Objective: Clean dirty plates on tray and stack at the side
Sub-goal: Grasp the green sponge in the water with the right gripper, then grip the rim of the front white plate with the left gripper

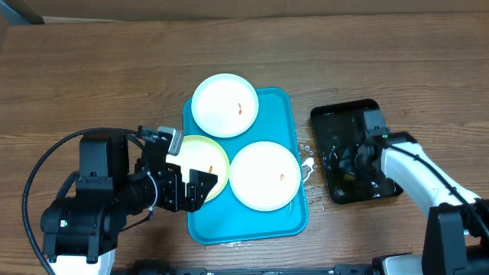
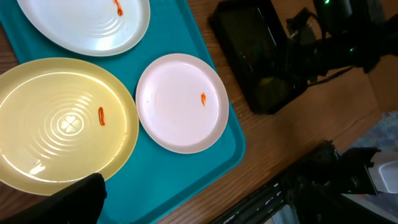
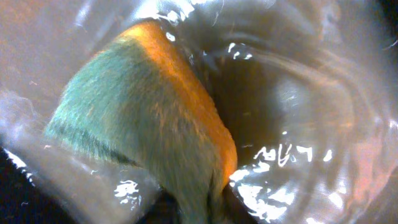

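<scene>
Three plates lie on the turquoise tray [image 1: 286, 103]: a white plate [image 1: 224, 105] at the back, a yellow-green plate [image 1: 205, 162] at the left and a white plate [image 1: 265, 175] at the right. Each has a small orange-red smear. My left gripper [image 1: 189, 186] is open and empty over the near edge of the yellow-green plate [image 2: 62, 124]. In the left wrist view both white plates show, one in the middle [image 2: 182, 102] and one at the top [image 2: 87, 25]. My right gripper [image 1: 353, 163] is down in the black tray [image 1: 344, 114], shut on a green and orange sponge [image 3: 143, 118].
The black tray is wet and glossy, with water drops [image 1: 308, 164] on the wooden table between it and the turquoise tray. The black tray also shows in the left wrist view [image 2: 261, 56]. Black equipment lies beyond the table's near edge [image 2: 323, 180].
</scene>
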Action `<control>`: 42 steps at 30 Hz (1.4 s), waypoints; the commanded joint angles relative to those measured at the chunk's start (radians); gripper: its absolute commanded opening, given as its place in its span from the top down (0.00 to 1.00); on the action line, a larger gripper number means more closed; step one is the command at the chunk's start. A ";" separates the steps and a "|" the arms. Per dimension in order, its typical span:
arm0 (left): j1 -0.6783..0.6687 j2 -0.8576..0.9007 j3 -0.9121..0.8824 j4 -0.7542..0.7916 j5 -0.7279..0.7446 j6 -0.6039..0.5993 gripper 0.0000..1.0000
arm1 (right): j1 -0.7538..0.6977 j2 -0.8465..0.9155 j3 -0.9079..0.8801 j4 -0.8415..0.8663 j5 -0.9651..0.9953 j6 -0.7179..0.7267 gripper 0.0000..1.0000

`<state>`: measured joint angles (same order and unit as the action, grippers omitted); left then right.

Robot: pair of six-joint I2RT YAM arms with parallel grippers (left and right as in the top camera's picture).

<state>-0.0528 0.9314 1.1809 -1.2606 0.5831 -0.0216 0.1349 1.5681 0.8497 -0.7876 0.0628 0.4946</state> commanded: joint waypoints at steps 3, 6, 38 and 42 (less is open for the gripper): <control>-0.007 -0.002 0.023 0.003 0.011 0.023 0.03 | -0.006 -0.001 0.117 -0.082 0.022 -0.043 0.29; -0.007 -0.002 0.023 0.006 0.011 0.023 0.02 | -0.006 -0.001 0.116 -0.072 0.022 -0.058 0.27; -0.121 0.170 -0.312 0.254 -0.095 -0.129 0.36 | -0.005 -0.101 0.066 -0.055 -0.060 -0.058 0.96; -0.282 0.258 -0.312 0.324 -0.260 -0.259 0.38 | -0.005 -0.175 0.081 -0.080 -0.152 -0.123 0.96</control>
<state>-0.2321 1.1351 0.8745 -0.9565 0.4515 -0.1524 0.1314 1.4643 0.8871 -0.8661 -0.0120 0.4244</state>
